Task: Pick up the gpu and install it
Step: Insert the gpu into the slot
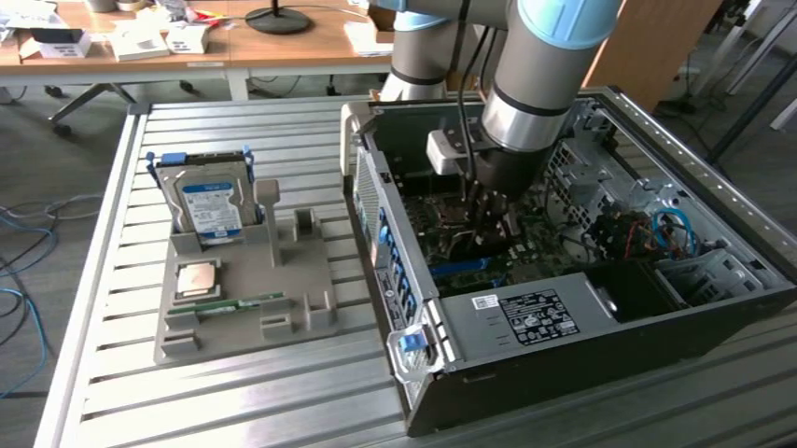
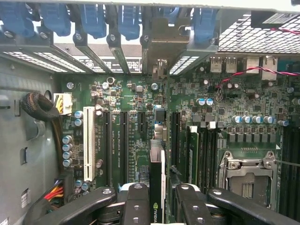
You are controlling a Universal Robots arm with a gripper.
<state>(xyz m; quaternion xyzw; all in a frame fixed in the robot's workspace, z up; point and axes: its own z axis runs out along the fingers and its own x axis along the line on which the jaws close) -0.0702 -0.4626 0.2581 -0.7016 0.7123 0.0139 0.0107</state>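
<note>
A slatted metal table [image 1: 249, 401] is spread across the foreground. Behind it, a wooden desk [image 1: 299, 51] is loaded with white boxes [image 1: 137, 42] and a black round base [image 1: 276, 19]. Blue cables [image 1: 25, 252] are strewn over the grey floor [image 1: 75, 149].

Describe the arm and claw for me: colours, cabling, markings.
The arm is a silver-grey tube with pale blue joint caps and a black band. A black cable runs alongside it, and a white box sits near the wrist. The claw is black, its fingers built of jointed links with round pale pins. No markings legible.
</note>
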